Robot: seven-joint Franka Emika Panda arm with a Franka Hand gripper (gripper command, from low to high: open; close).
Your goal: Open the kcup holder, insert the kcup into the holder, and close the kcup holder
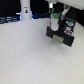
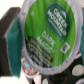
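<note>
The kcup (image 2: pixel 49 31) fills the wrist view: a round pod with a green and white lid and a white rim, tilted and very close to the camera. My gripper (image 1: pixel 53 26) is shut on it, and a finger shows at the left edge of the wrist view. In the exterior view the gripper hangs over the left top edge of the kcup holder (image 1: pixel 61 35), a black boxy block at the back right of the white table. The pod is small but visible there. I cannot tell whether the holder is open or closed.
A white bottle-like post (image 1: pixel 25 10) stands at the back, to the exterior view's left of the holder. The white table (image 1: pixel 30 60) stretches toward the front. The dark shape with a teal part (image 2: pixel 11 34) at the left side of the pod is my gripper's finger in the wrist view.
</note>
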